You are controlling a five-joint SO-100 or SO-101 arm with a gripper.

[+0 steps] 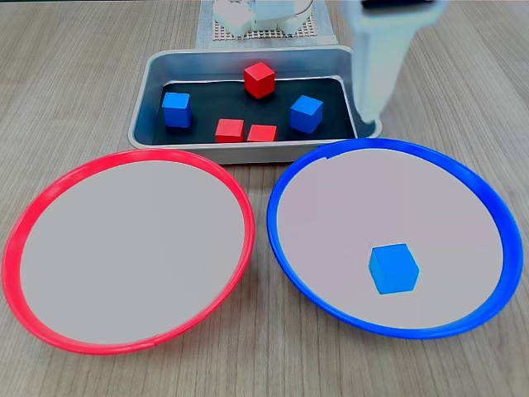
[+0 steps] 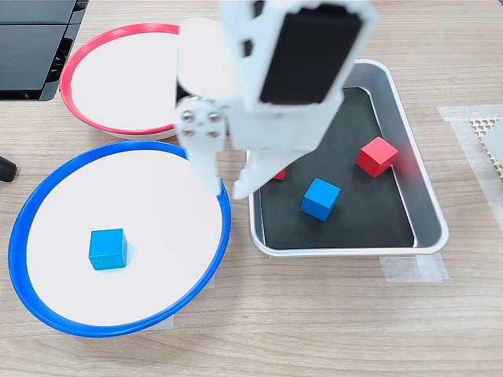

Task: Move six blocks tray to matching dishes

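Plainly, a wood-grain bench (image 1: 99, 66) carried two dishes, one tray (image 1: 248, 58), three red and three blue blocks; the gripper (image 2: 224, 188) hung nearly shut, empty.

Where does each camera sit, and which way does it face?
A fixed view: high above the table's front, looking across red-rimmed dish toward tray; white arm segment top right.
A fixed view: high above, looking down; gripper over blue-rimmed dish's edge.
Shared: both dishes, tray, blue block in dish.
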